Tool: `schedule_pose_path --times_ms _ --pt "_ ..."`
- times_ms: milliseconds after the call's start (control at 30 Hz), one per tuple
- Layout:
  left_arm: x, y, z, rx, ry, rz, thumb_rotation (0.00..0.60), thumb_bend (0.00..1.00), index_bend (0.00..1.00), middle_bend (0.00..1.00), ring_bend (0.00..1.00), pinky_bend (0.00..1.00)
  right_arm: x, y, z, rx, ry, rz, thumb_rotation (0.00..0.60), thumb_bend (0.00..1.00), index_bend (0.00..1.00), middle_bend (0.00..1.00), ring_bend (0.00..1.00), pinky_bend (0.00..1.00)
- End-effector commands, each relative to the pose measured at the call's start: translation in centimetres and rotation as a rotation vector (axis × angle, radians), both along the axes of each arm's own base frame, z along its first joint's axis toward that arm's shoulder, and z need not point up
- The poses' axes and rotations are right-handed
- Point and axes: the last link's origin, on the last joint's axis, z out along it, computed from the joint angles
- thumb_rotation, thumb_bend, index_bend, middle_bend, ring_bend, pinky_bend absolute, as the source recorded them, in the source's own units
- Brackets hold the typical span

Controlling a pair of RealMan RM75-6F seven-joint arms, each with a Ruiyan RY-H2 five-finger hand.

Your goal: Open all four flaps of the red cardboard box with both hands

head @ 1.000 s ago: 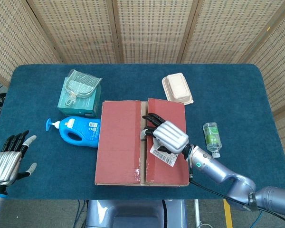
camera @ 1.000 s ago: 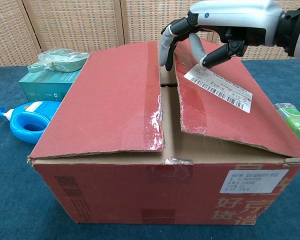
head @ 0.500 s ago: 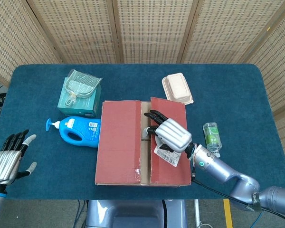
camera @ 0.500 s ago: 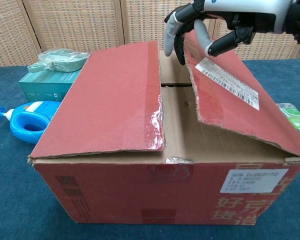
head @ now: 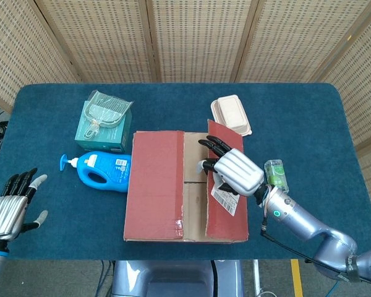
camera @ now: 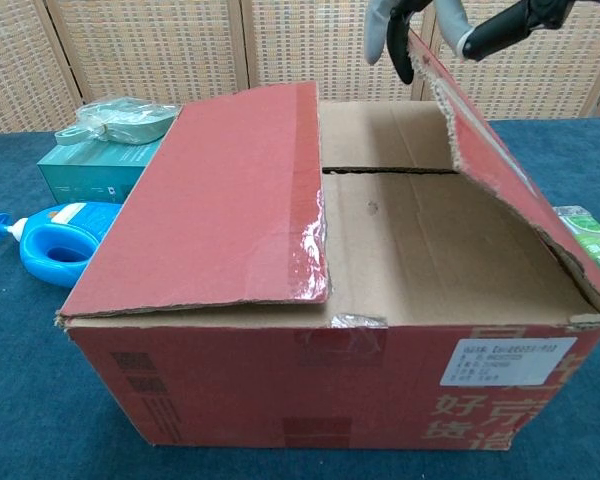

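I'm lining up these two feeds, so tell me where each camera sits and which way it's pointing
Head view: high above the near table edge, looking steeply down; shows left hand open, right hand gripping the right flap.
Chest view: low, close, facing forward at the red cardboard box; only the right hand's fingers show.
Shared: box, blue bottle, teal box.

One red cardboard box [head: 167, 185] on the surface [head: 309, 117]. Two outer flaps: left flap [head: 154, 182] lying low, right flap [head: 226, 179] raised. Two inner brown flaps [camera: 400, 230] showing in the chest view. One blue pump bottle [head: 99, 170]. One teal box [head: 102, 133] with one clear plastic pack [head: 106, 111] on top. One beige clamshell container [head: 230, 113]. One small clear bottle [head: 276, 174] with green label. Two hands: left hand [head: 9, 207], right hand [head: 235, 173].
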Motion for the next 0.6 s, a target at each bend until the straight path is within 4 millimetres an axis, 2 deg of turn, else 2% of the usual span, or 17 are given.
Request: schedule_pose_path --times_ms 33,600 --pt "0.1 0.0 0.1 0.004 -0.002 -0.002 0.582 0.33 0.12 0.00 0.00 0.00 -0.2 0.1 0.7 -0.011 -0.006 -0.011 0.600 1.00 0.39 0.54 0.08 0.00" --pt "0.3 0.1 0.3 0.008 -0.016 -0.010 0.583 0.33 0.12 0.00 0.00 0.00 -1.9 -0.4 5.0 -0.115 0.008 -0.062 0.600 1.00 0.39 0.54 0.08 0.00"
